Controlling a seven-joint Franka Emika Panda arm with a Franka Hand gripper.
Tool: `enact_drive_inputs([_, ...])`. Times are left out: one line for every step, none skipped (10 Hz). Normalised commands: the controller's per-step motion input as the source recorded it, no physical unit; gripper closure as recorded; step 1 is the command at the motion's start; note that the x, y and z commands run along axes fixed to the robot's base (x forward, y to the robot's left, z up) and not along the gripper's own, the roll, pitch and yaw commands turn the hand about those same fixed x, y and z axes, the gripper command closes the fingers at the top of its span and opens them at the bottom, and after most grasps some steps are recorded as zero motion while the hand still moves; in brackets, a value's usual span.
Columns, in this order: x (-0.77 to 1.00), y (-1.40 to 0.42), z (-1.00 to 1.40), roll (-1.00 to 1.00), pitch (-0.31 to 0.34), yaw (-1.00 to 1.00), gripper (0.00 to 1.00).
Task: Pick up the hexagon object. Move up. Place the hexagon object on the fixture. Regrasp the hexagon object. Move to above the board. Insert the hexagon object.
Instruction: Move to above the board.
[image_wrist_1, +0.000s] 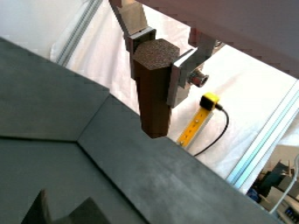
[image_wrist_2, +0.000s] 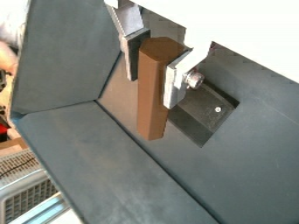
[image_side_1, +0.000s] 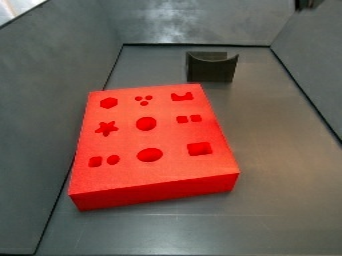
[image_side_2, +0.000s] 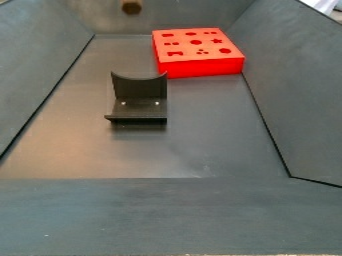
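Observation:
In both wrist views my gripper (image_wrist_1: 160, 72) (image_wrist_2: 156, 70) is shut on the hexagon object (image_wrist_1: 152, 101) (image_wrist_2: 152, 101), a brown six-sided peg. The silver fingers clamp its upper end and the rest hangs free in the air below them. The fixture (image_side_1: 211, 66) (image_side_2: 136, 97), a dark block with a curved notch, stands on the grey floor with nothing on it. Its base plate (image_wrist_2: 218, 112) shows in a wrist view behind the peg. The red board (image_side_1: 150, 140) (image_side_2: 198, 50) with shaped cut-outs lies flat on the floor. The gripper itself is outside both side views.
Sloping grey walls (image_side_1: 54, 60) (image_side_2: 40, 90) close in the floor on all sides. A yellow tool with a black cable (image_wrist_1: 207, 102) lies outside the wall. A small brown spot (image_side_2: 130, 7) shows at the far wall's upper edge.

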Motion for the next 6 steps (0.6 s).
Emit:
enact_drive_inputs([0.04,-0.09,0.89,-0.03,0.058,0.11,1.00])
enact_drive_inputs([0.04,-0.07,0.72,-0.03,0.057,0.10,1.00])
enact_drive_inputs([0.03,-0.05,0.55,-0.03,0.060,0.09,1.00])
enact_drive_inputs([0.02,-0.04,0.31,-0.03,0.066,0.08,1.00])
enact_drive_inputs([-0.64,-1.00,0.17,-1.00,-0.044,-0.05,1.00])
enact_drive_inputs([-0.64,-1.00,0.13,-1.00,-0.046,-0.05,1.00])
